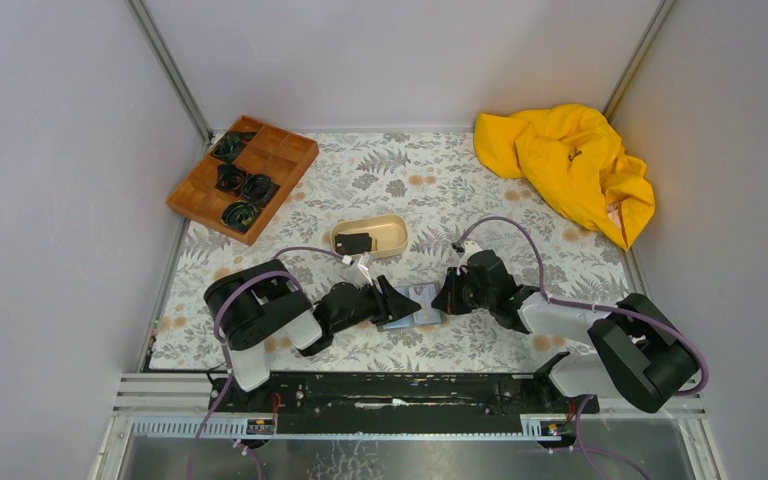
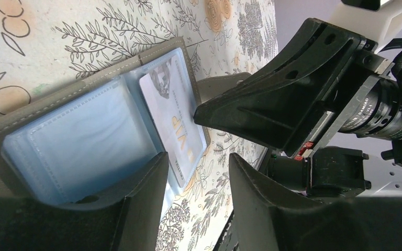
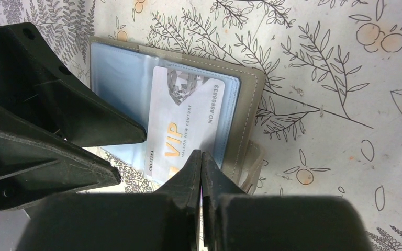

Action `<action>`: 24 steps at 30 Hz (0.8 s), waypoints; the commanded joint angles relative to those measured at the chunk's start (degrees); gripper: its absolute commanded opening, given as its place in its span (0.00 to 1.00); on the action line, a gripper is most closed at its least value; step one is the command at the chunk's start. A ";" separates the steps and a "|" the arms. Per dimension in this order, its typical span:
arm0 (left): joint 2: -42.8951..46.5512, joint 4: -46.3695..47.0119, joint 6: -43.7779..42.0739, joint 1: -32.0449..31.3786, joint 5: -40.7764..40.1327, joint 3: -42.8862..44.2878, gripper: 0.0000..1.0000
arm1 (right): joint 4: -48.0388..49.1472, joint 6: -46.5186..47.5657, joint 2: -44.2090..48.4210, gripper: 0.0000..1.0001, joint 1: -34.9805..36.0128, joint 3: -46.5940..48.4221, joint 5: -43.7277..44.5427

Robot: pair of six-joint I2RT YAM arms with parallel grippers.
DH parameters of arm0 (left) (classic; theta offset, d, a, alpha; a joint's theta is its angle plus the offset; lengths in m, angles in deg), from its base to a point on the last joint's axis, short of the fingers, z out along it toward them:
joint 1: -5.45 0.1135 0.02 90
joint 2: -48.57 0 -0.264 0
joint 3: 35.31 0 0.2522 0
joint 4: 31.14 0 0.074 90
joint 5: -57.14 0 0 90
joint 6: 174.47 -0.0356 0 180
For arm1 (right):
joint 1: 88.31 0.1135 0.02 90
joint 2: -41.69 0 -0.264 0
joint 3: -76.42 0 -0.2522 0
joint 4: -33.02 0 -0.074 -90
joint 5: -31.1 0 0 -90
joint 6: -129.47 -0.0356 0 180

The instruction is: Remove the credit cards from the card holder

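The card holder (image 1: 415, 318) lies open on the floral cloth between my two grippers, its pale blue inside facing up (image 2: 84, 136) (image 3: 251, 104). A grey credit card (image 2: 175, 125) (image 3: 183, 120) marked "VIP" sits in one pocket and lies within the holder's edges. My left gripper (image 2: 199, 157) (image 1: 410, 298) is open, with one finger (image 2: 141, 193) lying on the holder's empty leaf. My right gripper (image 3: 201, 156) (image 1: 442, 297) is shut, and its closed tips (image 2: 198, 112) rest on the card's face.
A beige oval tray (image 1: 392, 228) behind the grippers holds a dark flat item (image 1: 355, 243). A brown compartment tray (image 1: 285, 155) with dark coiled items stands at the back left. A yellow cloth (image 1: 567, 165) is heaped at the back right. Grey walls close in the table.
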 commanded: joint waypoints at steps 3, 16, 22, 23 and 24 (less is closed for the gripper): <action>-0.87 6.48 1.03 0.38 0.62 -0.64 0.54 | 3.25 -0.74 -1.23 0.00 -0.28 -2.35 -0.92; -2.56 10.17 1.93 0.39 -0.58 -2.27 0.48 | 4.07 -1.30 -1.56 0.00 -0.28 -3.21 -1.13; 2.13 4.23 -0.81 0.48 -3.64 -4.43 0.47 | 4.71 -1.48 -2.02 0.00 -0.28 -3.42 -1.31; 3.09 2.49 -1.30 0.46 -4.15 -4.35 0.47 | 4.99 -1.58 -2.12 0.00 -0.26 -3.39 -1.40; 3.66 1.14 -1.75 0.51 -4.35 -4.20 0.47 | 5.20 -1.57 -2.22 0.00 -0.28 -3.53 -1.56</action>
